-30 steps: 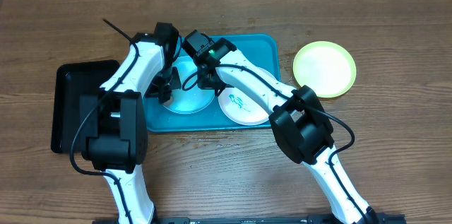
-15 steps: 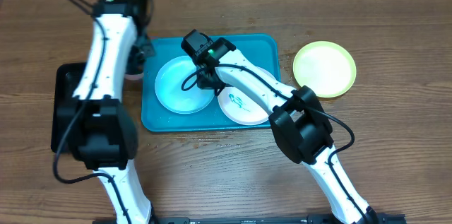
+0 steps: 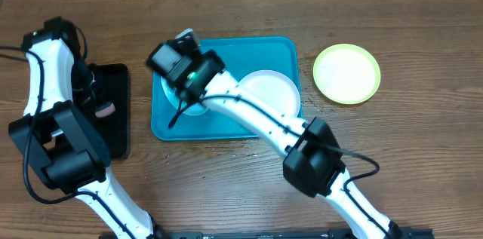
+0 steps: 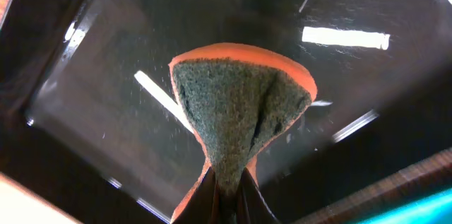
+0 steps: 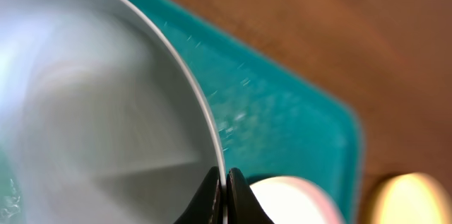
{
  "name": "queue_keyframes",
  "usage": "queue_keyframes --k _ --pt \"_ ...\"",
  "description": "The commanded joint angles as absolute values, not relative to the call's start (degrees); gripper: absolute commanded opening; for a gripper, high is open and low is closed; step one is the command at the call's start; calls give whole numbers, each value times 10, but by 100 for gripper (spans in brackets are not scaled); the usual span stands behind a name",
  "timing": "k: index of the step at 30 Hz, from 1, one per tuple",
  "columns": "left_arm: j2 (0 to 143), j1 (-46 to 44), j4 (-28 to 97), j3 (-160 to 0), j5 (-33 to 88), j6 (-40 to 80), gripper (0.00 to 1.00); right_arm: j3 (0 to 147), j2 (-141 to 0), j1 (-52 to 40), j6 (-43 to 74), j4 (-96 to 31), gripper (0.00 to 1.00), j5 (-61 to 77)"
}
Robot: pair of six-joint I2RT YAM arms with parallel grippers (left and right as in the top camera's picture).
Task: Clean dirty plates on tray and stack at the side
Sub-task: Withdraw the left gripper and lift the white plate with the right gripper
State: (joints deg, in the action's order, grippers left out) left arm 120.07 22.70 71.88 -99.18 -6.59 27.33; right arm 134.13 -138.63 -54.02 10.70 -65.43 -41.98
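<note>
Swung off the large turquoise-blue plastic tray [image 3: 256, 50] since a second ago, the left gripper [image 4: 226, 197] now hangs over the small black rectangular tray [image 4: 367, 104]. It is clamped on a folded orange sponge with a green scouring face [image 4: 240, 118], probably parking it after wiping. The right gripper [image 5: 226, 197] has slid left and pinches the rim of the light blue round plastic plate [image 5: 92, 111] over the turquoise tray's left end, likely to carry it aside. The right arm [image 3: 256, 114] covers the white round plate's [image 3: 275, 88] centre, hiding any smear. The yellow-green round plate [image 3: 346, 74] lies on the wooden table [image 3: 226, 194], well apart.
</note>
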Motion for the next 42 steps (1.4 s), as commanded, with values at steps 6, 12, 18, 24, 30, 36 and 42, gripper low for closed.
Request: queue_keyframes --k 6,12,18,24,30,36,42 --pt "1204 270 659 -930 -42 258 5 1358 -1360 -592 -59 -609 4 -763" --pt "1204 278 659 -930 -18 257 5 1358 -1360 -619 -211 -529 4 -825" --pt "1204 278 659 -930 -18 257 4 1358 -1360 -631 -244 -504 4 -825" --pt "1204 278 661 -930 -18 253 24 1358 -1360 -619 -227 -504 4 -819" --pt "1204 278 667 -930 -17 253 22 1358 -1358 -558 -73 -558 4 -743" --pt "1204 278 666 -930 -14 253 18 1358 -1319 -500 37 -680 4 -426" --pt "1204 278 666 -930 -14 253 20 1358 -1265 -388 77 -708 4 -156"
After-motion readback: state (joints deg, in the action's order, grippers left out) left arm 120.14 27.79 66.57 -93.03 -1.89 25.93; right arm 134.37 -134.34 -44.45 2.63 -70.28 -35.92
